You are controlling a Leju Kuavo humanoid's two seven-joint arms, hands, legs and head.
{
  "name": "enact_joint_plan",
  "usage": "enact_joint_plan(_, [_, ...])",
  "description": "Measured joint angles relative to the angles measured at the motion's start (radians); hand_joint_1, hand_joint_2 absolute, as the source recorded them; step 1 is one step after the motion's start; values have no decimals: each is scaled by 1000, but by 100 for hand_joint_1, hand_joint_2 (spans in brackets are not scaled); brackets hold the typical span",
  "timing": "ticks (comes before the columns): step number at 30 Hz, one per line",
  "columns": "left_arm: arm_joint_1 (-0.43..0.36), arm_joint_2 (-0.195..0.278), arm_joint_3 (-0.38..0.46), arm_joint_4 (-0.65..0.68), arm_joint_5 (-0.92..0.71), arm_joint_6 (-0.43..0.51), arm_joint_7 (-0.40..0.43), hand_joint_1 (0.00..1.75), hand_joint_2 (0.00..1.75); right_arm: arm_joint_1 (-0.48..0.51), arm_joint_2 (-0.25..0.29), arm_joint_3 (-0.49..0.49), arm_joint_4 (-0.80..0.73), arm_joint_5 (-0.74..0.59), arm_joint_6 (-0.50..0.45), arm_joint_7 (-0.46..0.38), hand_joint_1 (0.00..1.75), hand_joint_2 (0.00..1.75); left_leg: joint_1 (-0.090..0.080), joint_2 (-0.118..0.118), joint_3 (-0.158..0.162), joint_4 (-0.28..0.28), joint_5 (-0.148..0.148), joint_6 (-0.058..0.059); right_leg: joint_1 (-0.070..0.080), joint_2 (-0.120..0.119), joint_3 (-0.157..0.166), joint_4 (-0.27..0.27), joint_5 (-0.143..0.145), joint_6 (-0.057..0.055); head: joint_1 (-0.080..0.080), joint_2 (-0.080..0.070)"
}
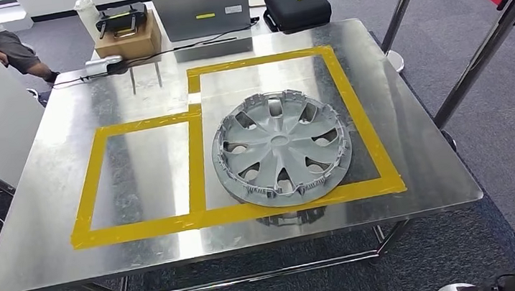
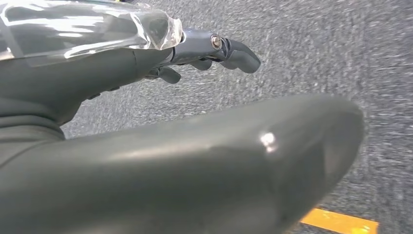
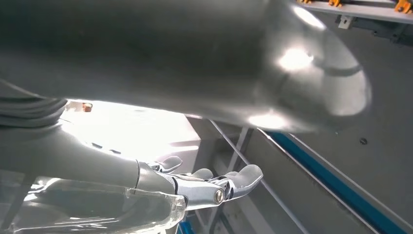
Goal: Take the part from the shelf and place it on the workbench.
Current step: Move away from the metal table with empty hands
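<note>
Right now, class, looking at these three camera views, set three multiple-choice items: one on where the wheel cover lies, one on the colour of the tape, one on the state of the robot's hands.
1. Where does the wheel cover lie?
A. Inside the larger taped rectangle on the metal table
B. On the cardboard box
C. On the floor

2. What colour is the tape on the table?
A. Red
B. Yellow
C. Blue

3. What are the left hand and right hand doing?
A. Both grip the wheel cover
B. The left hand holds a laptop
C. Both hold nothing, fingers loosely bent

Answers:
1 A: the head view shows it flat within the right-hand taped frame.
2 B: the strips are plainly yellow.
3 C: each wrist view shows bare fingers over floor or background.
</note>
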Motion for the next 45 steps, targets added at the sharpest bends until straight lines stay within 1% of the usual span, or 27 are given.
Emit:
enact_joint_plan(1, [0,0,0,0,1,0,0,0,0,0,-1,1,1,-1,0,0,0,0,0,0,31,-39,18,2,1,0,-7,0,6,1,-1,0])
enact_joint_plan(3, [-2,0,0,0,2,0,-1,0,0,0,-1,1,3,-3,0,0,0,0,-3,0,128,-187,62,10,3,0,-16,0,16,7,-4,0])
enact_joint_plan(5, [-4,0,0,0,2,0,-3,0,0,0,-2,2,4,-3,0,0,0,0,-8,-1,187,-284,83,18,5,0,-20,0,26,18,-5,0])
enact_joint_plan(8, [-3,0,1,0,2,-1,-5,0,0,2,-3,2,6,-4,0,-1,0,0,-12,0,182,-295,99,35,3,0,-22,-3,38,37,-4,0])
enact_joint_plan(9, [-3,-1,1,0,1,-1,-5,0,0,3,-4,2,6,-5,0,-1,0,0,-10,3,176,-297,108,43,2,0,-27,5,28,42,-2,0])
enact_joint_plan(11, [-4,-1,1,0,-1,-3,-5,0,0,6,-8,1,6,-5,0,-1,0,0,-6,9,154,-302,128,57,1,0,-55,75,-43,50,7,0])
enact_joint_plan(13, [-4,0,1,0,-3,-6,-6,0,0,9,-12,1,7,-6,0,-1,0,0,-7,13,131,-301,146,62,1,0,-90,201,-134,56,18,0])
enact_joint_plan(14, [-3,0,1,0,-4,-7,-6,0,0,11,-13,0,7,-6,0,-1,0,0,-8,15,120,-300,155,62,1,0,-96,250,-155,57,20,0])
enact_joint_plan(15, [-3,0,1,0,-5,-8,-6,0,0,14,-15,0,8,-6,0,-1,0,0,-9,16,109,-299,164,62,1,0,-86,269,-155,57,22,0])
enact_joint_plan(16, [-3,0,1,0,-6,-9,-6,0,0,16,-16,0,9,-6,0,-1,0,0,-9,17,99,-297,173,60,1,0,-56,249,-136,56,23,0])
enact_joint_plan(18, [-3,0,1,0,-7,-11,-6,0,0,17,-17,0,9,-6,0,-1,0,0,-9,17,82,-292,187,55,1,-1,46,116,-88,50,25,0])
enact_joint_plan(19, [-4,0,1,0,-8,-12,-6,0,0,17,-17,-1,9,-7,0,-1,0,0,-10,17,75,-289,193,50,2,0,95,40,-78,46,26,0])
enact_joint_plan(21, [-4,0,1,0,-10,-13,-5,0,0,19,-18,-1,9,-11,0,-1,0,0,-11,16,67,-285,207,38,7,0,139,-43,-81,38,25,0])
enact_joint_plan(24, [-3,0,1,1,-12,-13,-5,0,0,21,-20,-2,10,-17,0,-1,0,0,-7,14,58,-282,214,19,9,-2,123,-50,-65,17,23,0])
enact_joint_plan(26, [-2,-1,0,1,-12,-13,-4,0,0,20,-21,-2,11,-21,0,-1,0,0,-4,12,37,-228,145,10,5,-6,100,-52,-42,1,17,0])
enact_joint_plan(28, [-2,0,0,1,-12,-12,-4,0,0,20,-21,-1,13,-24,0,-1,0,0,-2,11,6,-105,40,2,5,-7,72,-51,-19,-4,8,0])
enact_joint_plan(29, [-2,1,0,1,-13,-12,-3,0,0,20,-22,-2,15,-25,0,-1,0,0,-2,11,-3,-45,12,-1,5,-7,58,-50,-8,-3,4,0])
enact_joint_plan(31, [-3,1,0,1,-16,-12,-3,0,0,20,-23,-2,17,-25,0,-1,0,0,-1,11,17,-7,28,-1,5,-7,31,-48,15,1,0,0])
enact_joint_plan(32, [-3,1,0,1,-18,-12,-4,0,0,20,-23,-3,18,-23,0,-1,0,0,-1,11,53,-42,57,0,5,-7,18,-47,25,4,-1,0])
enact_joint_plan(34, [-5,1,0,0,-23,-13,-4,0,0,20,-23,-5,19,-18,0,-1,0,0,-1,9,166,-188,92,3,6,-7,-1,-43,42,12,-5,0])
enact_joint_plan(36, [-8,1,0,0,-25,-13,-4,0,0,20,-23,-6,19,-15,0,-1,0,0,-4,5,246,-306,80,11,10,-8,-12,-38,57,24,-8,0])
enact_joint_plan(37, [-8,1,-1,0,-25,-13,-4,0,0,21,-23,-6,19,-15,0,-1,0,0,-6,4,257,-330,74,17,11,-9,-17,-37,64,30,-8,0])
enact_joint_plan(39, [-6,0,-1,0,-24,-14,-3,0,0,23,-23,-6,19,-15,0,-1,0,0,-7,7,239,-334,79,35,9,-9,-29,-32,71,42,-4,0])
enact_joint_plan(41, [-5,0,0,0,-23,-14,-2,0,0,23,-24,-6,20,-17,0,-1,0,0,-5,14,213,-334,99,55,7,-8,-50,17,12,50,2,0])
enact_joint_plan(43, [-6,1,0,0,-23,-14,-2,0,0,22,-25,-7,22,-20,0,-1,0,0,-8,18,186,-332,122,66,6,-7,-80,138,-94,55,13,0])
enact_joint_plan(44, [-6,1,0,0,-23,-14,-1,0,0,22,-25,-7,23,-21,0,-1,0,0,-11,19,170,-331,134,68,6,-7,-90,203,-127,56,17,0])
enact_joint_plan(45, [-6,0,0,0,-23,-14,-1,0,0,22,-26,-8,25,-22,0,-1,0,0,-13,20,155,-328,146,69,7,-7,-90,250,-136,55,20,0])
